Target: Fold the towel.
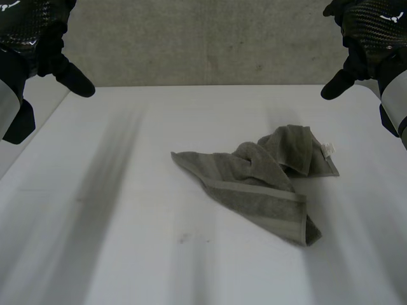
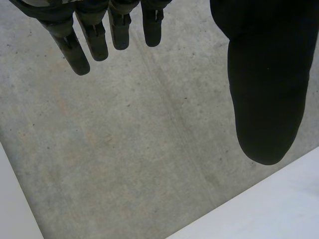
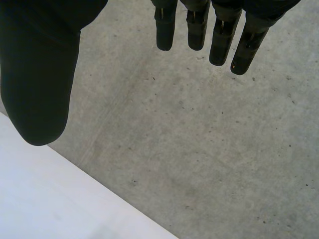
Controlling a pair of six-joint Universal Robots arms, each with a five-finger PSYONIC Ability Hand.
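On the table (image 1: 114, 229), crumpled towel (image 1: 254, 181); left robot hand (image 1: 32, 32) and right robot hand (image 1: 372, 28) spread, empty.

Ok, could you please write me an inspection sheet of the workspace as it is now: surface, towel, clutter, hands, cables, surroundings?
Surface: white table, flat; the towel lies on it.
Job's things: grey towel, crumpled and partly twisted, right of the table's middle, not folded; white label at its far right end.
Clutter: nothing seen.
Hands: left hand and right hand raised over the far corners, apart from the towel; fingers straight, holding nothing.
Cables: nothing seen.
Surroundings: grey concrete surface beyond the table's far edge.
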